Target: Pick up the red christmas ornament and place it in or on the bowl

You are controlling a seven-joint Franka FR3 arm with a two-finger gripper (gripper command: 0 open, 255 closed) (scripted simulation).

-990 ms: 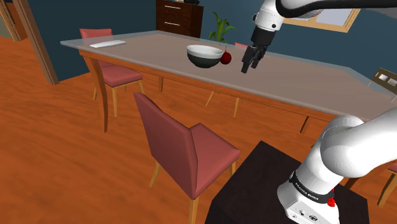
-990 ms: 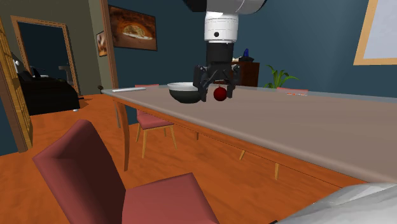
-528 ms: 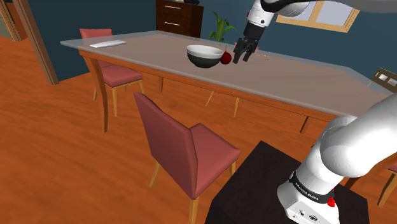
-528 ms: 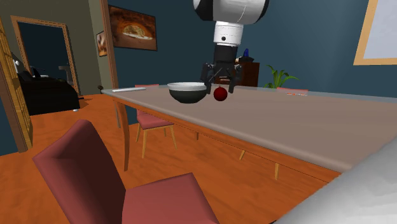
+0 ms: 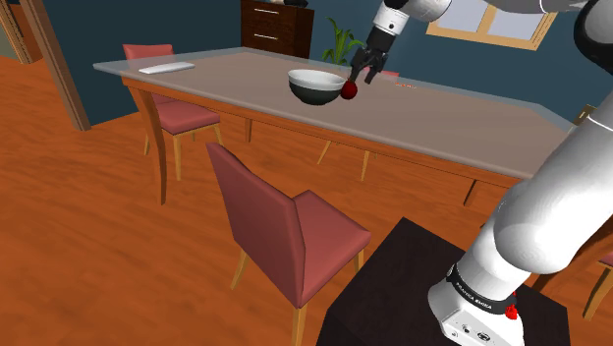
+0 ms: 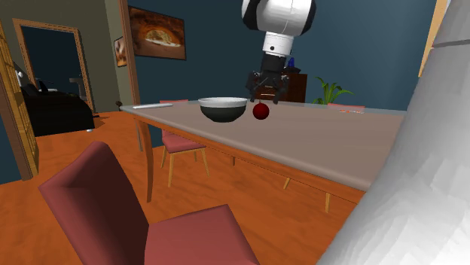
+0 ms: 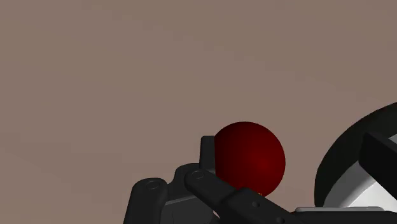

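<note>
Red ornament sits on the table, just beside the bowl. Gripper hangs over it, fingers spread, holding nothing. Likely light, smooth, quick to roll, maybe fragile: pinch it gently across its widest middle.

Long table and its load
On the long grey-brown table we see a dark bowl with white inside, a red ornament just beside it, and a flat white object well apart.
</note>
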